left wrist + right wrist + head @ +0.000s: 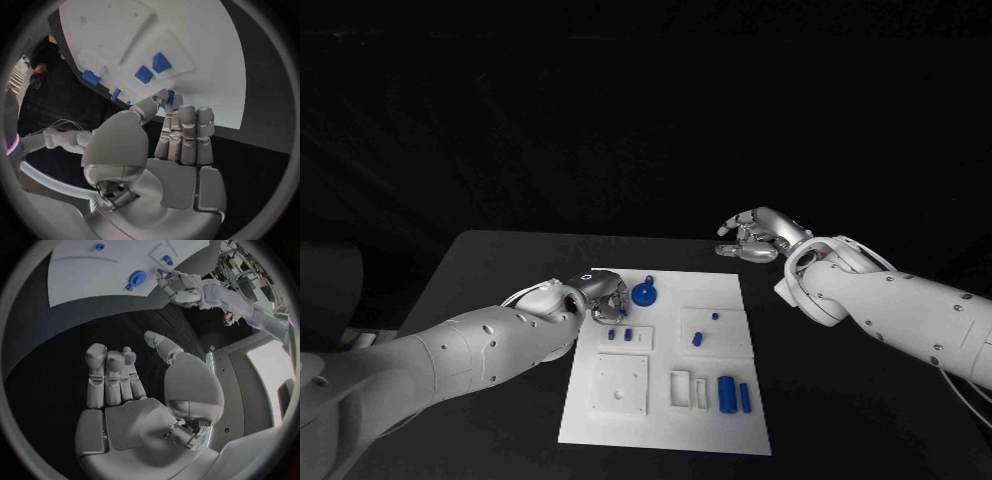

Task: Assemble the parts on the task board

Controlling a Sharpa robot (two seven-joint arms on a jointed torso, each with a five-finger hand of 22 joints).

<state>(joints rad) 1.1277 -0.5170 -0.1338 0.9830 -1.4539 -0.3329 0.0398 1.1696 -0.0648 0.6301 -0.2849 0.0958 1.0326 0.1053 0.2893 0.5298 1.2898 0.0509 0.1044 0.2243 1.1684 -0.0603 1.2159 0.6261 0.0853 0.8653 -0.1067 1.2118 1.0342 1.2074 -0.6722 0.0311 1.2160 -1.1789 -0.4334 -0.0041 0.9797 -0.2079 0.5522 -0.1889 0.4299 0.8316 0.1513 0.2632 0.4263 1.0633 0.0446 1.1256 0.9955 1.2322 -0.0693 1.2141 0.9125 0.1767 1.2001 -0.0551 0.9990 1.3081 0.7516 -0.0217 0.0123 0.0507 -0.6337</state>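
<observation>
The left robot hand (593, 292) hangs over the task board's (718, 420) ten o'clock corner, thumb and fingertips pinching a small blue part (170, 96) that they mostly hide. The right robot hand (759, 234) hovers over the black counter (495, 260) at the board's one o'clock, fingers loosely curled, nothing in them. A round blue part (646, 294) lies just beside the left fingers. No writing can be read.

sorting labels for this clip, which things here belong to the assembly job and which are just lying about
Belongs to the job:
- task board
- round blue part with a handle
- pair of small blue parts
- two upright blue blocks
- small blue part
- small blue peg
- left hand, over the board's left edge
- right hand, off the board

Just lying about:
- black table only
</observation>
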